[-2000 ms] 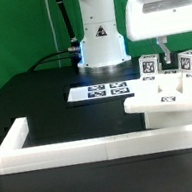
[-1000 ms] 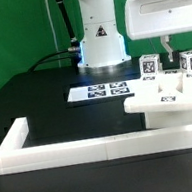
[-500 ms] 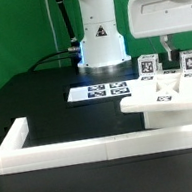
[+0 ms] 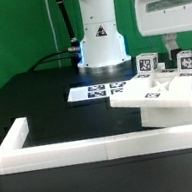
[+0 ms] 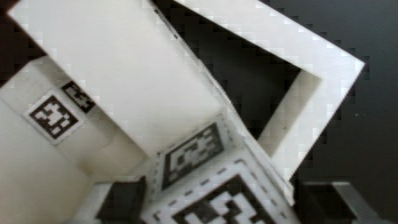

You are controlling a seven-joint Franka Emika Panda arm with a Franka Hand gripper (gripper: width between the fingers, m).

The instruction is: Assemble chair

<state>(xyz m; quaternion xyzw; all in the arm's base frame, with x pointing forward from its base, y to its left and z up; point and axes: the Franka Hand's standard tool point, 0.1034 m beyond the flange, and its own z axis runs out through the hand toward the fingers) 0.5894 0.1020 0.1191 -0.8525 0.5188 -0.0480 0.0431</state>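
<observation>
Chair: tilted, just beside the rail on the desk.
Gripper: above chair; grip state cannot be told.

I have 2 views. The exterior view sits low in front of the dark surface, looking level across it toward the arm's base, far enough back to take in the border rail and the marker board. The wrist view looks along the jaws from very close, filled by the chair parts. Both views share those tagged white parts, which stand at the exterior view's right.
</observation>
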